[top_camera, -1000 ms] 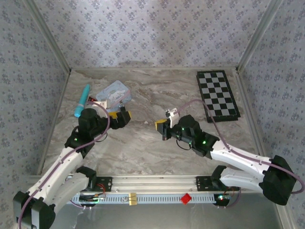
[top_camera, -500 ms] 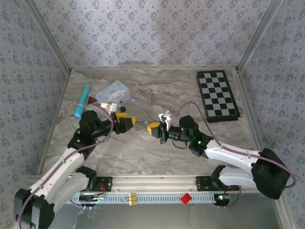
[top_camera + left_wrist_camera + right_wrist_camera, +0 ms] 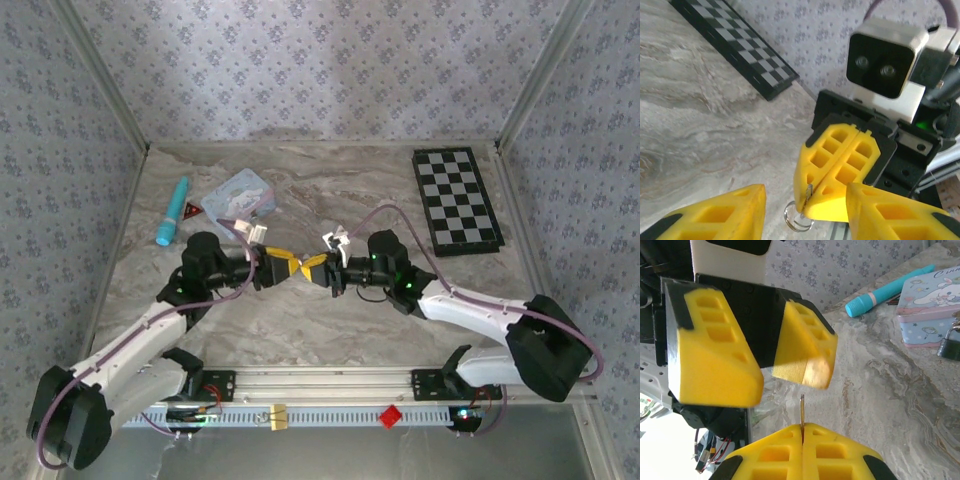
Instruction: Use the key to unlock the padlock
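Right gripper is clamped on the key, nose-to-nose with the part-open left gripper. The padlock sits well away from both, beside the tin.

Marbled grey tabletop, floral-papered walls on three sides

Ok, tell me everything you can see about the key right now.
The key is a small, thin piece of silvery metal, seen edge-on. The right gripper pinches it between shut yellow jaws, with one end sticking straight out. A wire ring hangs from it. It is held above the marble table, pointing into the gap between the open jaws of the left gripper, apparently touching neither. The padlock lies apart from it, by the tin.
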You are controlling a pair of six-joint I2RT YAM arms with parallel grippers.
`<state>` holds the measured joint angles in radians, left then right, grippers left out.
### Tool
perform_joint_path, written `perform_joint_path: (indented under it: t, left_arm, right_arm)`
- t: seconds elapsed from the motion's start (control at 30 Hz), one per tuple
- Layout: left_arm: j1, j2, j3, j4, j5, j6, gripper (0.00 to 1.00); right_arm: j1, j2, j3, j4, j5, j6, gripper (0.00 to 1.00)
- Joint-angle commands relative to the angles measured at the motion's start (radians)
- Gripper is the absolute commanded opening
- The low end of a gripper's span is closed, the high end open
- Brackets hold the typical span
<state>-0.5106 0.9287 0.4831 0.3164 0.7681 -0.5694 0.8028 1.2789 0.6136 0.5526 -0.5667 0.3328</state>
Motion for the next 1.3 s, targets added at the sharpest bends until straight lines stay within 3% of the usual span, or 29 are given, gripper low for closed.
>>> perform_joint_path:
  t: [0.0, 0.43, 0.6, 0.83, 1.27]
  left_arm:
    - [-0.022, 0.014, 0.053, 0.027, 0.055, 0.025, 0.44]
    - [-0.071, 0.038, 0.090, -0.016, 0.040, 0.065, 0.28]
    - [-0.071, 0.033, 0.092, -0.014, 0.031, 0.060, 0.37]
    - [-0.074, 0.031, 0.094, -0.003, 0.064, 0.056, 0.35]
    - [-0.094, 0.031, 0.100, -0.004, 0.077, 0.062, 0.11]
  right_arm:
    - [0.000, 0.003, 0.028, 0.033, -0.034, 0.016, 0.00]
    - [-0.002, -0.057, -0.020, 0.025, -0.031, 0.003, 0.00]
    - [-0.005, -0.077, -0.034, 0.011, -0.058, -0.009, 0.00]
    - [-0.006, -0.093, -0.036, -0.005, -0.090, -0.025, 0.00]
    - [-0.005, -0.086, -0.041, 0.013, -0.083, -0.017, 0.00]
